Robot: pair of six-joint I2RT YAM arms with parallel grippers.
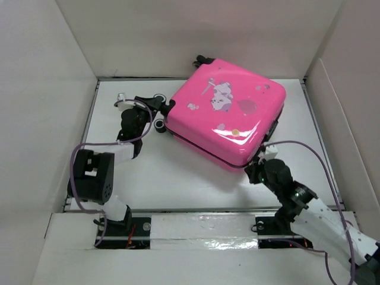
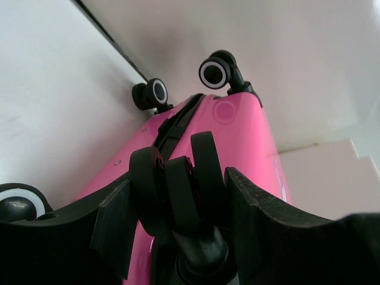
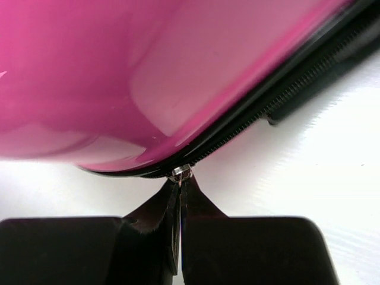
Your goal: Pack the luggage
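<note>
Find the suitcase [image 1: 225, 113] lying flat and shut on the bench [image 1: 178, 178], printed shell up, toward the far right and turned at an angle. See the left tool [image 2: 178, 199] closed around a black wheel [image 2: 178, 184] at the left corner, and the right tool [image 3: 179, 199] pinched narrow on the small metal zipper pull [image 3: 180, 173] at the near corner, just above the bench. Judging by this grip, most likely running the zipper [image 3: 261, 113] round the shell.

To do it well:
- Draw the pull along the line of the black teeth, never away from them, turning the wrist to follow the rounded corner.
- Move slowly to avoid losing the thin tab from such a shallow pinch.
- Brace with the left grip on the wheel, pulling gently against the right, to stop the light shell from sliding or spinning on the smooth white surface.
- Stay low but clear of the bench to avoid scraping.
- Watch for fabric caught in the teeth.

Cannot tell from here the length of zipper left to run
</note>
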